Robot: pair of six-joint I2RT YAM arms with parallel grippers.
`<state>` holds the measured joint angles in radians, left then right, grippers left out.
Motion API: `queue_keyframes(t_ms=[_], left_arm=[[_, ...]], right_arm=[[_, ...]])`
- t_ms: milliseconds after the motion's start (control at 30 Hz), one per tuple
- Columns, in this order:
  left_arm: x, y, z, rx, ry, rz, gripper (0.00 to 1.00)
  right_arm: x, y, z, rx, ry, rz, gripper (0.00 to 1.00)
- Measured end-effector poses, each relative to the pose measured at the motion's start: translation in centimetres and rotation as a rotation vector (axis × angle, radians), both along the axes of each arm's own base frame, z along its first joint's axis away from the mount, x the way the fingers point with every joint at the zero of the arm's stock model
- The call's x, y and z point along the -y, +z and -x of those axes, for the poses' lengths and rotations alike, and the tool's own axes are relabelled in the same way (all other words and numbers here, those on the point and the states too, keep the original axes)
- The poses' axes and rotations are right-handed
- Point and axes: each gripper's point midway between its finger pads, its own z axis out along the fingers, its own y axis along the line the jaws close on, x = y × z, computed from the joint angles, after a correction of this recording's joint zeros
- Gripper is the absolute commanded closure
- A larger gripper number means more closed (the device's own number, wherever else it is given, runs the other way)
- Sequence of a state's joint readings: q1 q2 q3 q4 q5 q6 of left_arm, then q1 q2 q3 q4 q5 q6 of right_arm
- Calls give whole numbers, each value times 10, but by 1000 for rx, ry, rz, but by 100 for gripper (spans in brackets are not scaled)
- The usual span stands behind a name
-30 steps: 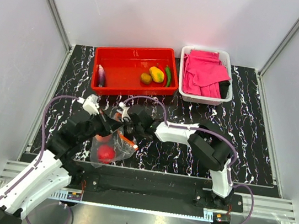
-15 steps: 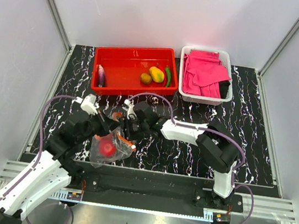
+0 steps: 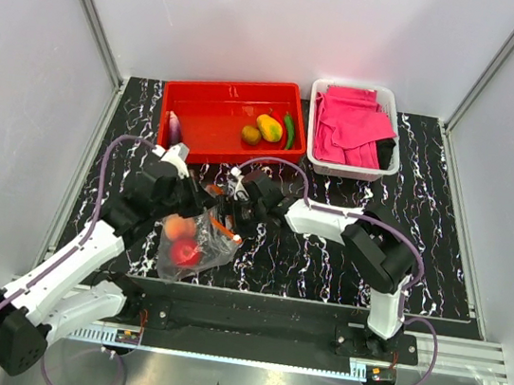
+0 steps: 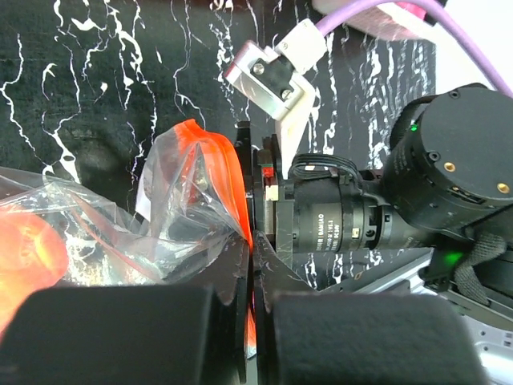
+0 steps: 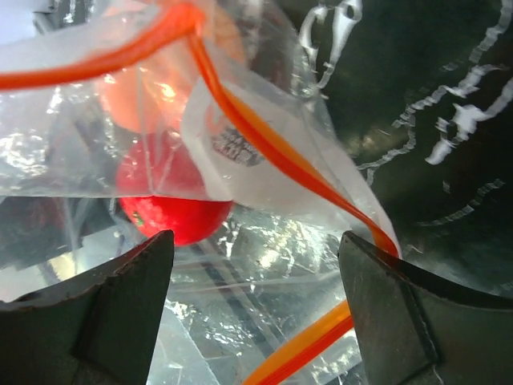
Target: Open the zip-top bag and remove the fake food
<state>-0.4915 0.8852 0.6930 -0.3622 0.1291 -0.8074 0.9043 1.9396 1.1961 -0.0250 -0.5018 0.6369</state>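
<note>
The zip-top bag [image 3: 197, 246] hangs crumpled near the table's front, its zip strip [image 5: 264, 136] facing the right wrist camera. Inside it are a red round fruit [image 5: 172, 200] and an orange [image 5: 136, 88]. My left gripper [image 4: 252, 245] is shut on the bag's red-orange strip and holds that edge up. Just right of it, my right gripper [image 5: 252, 249] stands open with clear plastic between its fingers [image 5: 120, 313], not pinched. More fake food lies in the red tray [image 3: 211, 143]: eggplant [image 3: 174, 128], kiwi [image 3: 251, 134], mango [image 3: 269, 127] and chili [image 3: 289, 130].
A white basket [image 3: 346, 172] with pink cloths [image 3: 348, 124] stands at the back right beside the tray. The two wrists are close together over the bag. Frame rails and white walls bound the black marbled table [image 3: 422, 244].
My right gripper has opened and let go of the bag's edge. The left arm has swung farther from the base, still holding up the bag's zip edge; the fruits have shifted inside.
</note>
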Motion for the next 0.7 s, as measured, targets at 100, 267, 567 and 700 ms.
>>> queue_keyframes(t_ms=[100,267,567,700], left_arm=[[6,-1,-3,-10,-22,-24,100],[24,16,-13,15,-67,-17,100],[74,65,-14,142,-206,87,100],[69,62,-11,151,-190,79,100]], right_arm=[[7,-2,-2,-2,-25,22,15],[17,0,-2,14,-57,41,25],[18,51,5,105,-39,-100,26],[21,53,4,112,-46,-110,22]])
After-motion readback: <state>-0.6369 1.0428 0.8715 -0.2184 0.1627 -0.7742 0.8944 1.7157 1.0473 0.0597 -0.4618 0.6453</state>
